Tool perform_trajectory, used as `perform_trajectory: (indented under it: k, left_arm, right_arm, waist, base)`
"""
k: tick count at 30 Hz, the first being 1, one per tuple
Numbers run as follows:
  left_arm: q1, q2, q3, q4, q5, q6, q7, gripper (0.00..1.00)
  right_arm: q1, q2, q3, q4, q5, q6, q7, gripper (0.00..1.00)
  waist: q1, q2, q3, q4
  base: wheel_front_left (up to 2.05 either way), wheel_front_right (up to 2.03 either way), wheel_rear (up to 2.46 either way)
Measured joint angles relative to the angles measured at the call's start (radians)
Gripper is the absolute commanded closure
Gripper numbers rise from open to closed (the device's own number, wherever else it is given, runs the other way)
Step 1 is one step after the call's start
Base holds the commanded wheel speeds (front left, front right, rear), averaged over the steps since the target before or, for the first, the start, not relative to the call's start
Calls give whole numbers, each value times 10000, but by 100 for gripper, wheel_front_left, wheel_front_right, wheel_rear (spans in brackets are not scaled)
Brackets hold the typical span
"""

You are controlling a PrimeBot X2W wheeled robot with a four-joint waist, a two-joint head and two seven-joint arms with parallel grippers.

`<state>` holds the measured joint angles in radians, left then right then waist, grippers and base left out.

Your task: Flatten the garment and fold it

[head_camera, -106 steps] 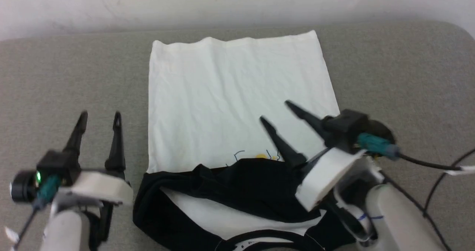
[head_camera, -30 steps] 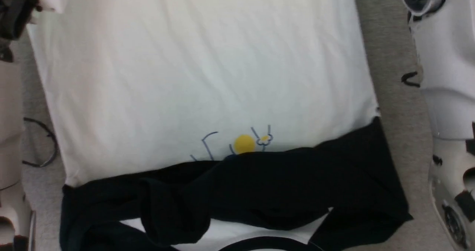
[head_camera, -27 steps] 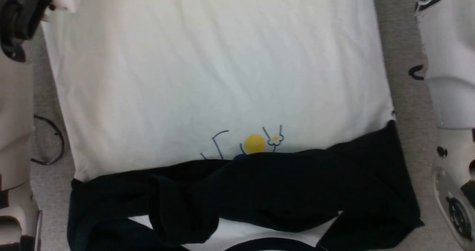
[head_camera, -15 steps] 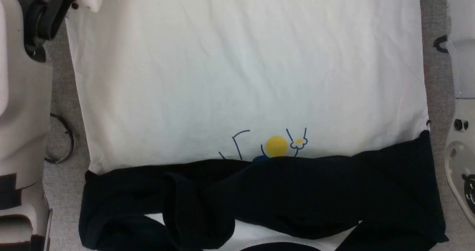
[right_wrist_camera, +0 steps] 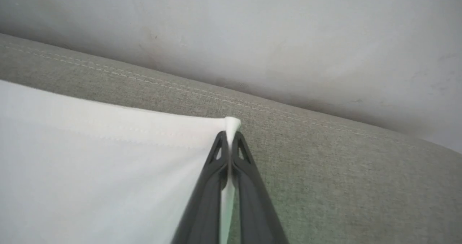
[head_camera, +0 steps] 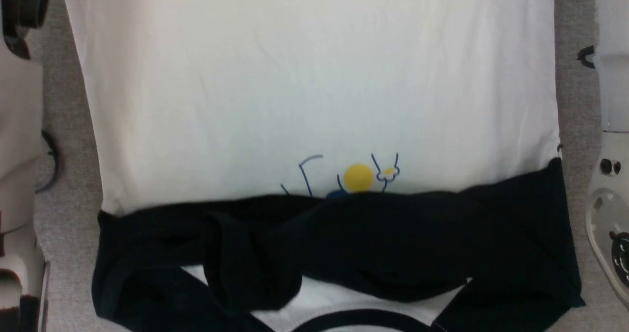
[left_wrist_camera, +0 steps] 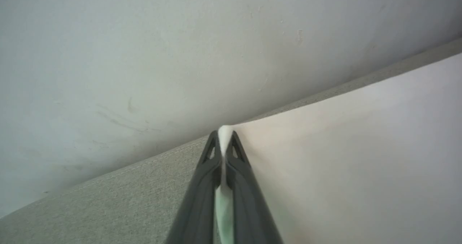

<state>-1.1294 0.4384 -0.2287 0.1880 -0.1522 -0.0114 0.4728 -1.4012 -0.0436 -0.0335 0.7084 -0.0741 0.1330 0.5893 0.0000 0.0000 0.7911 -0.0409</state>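
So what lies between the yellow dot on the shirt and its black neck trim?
In the head view, the folded-in black sleeves lie between the yellow dot and the neck trim, then a narrow white strip.

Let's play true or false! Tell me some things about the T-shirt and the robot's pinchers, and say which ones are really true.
The left gripper pinches a white corner of the T-shirt. True.
The right gripper is wide open. False: it is shut on another white corner.
The black sleeves lie folded across the shirt, right up against the yellow dot. True.
The T-shirt lies on a wooden floor. False: it lies on grey fabric.
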Motion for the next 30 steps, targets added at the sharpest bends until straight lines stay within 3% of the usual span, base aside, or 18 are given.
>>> perform_trajectory:
  k: [9,14,22,30]
  left_arm:
    - [-624,13,6,1122,548,508,-2293,100]
    - [-441,69,100,1570,445,568,-3173,100]
    - [1621,121,407,1277,-251,569,-4042,100]
    - [4528,-29,865,-316,-1032,978,-4479,100]
  right_arm:
    - [-35,2,-399,102,-182,0,-1808,100]
    - [203,-8,-71,222,568,0,-2953,100]
    - [1906,-261,1145,-186,2090,0,-4184,100]
    - [4413,-1260,2284,-2150,3463,0,-4533,100]
  waist:
    - [0,0,-246,-271]
    - [0,0,-691,-384]
    - [-1,0,-1878,-496]
    - [-2,0,-3317,-503]
  base:
    - [0,0,0]
    - [0,0,0]
    - [0,0,0]
    - [0,0,0]
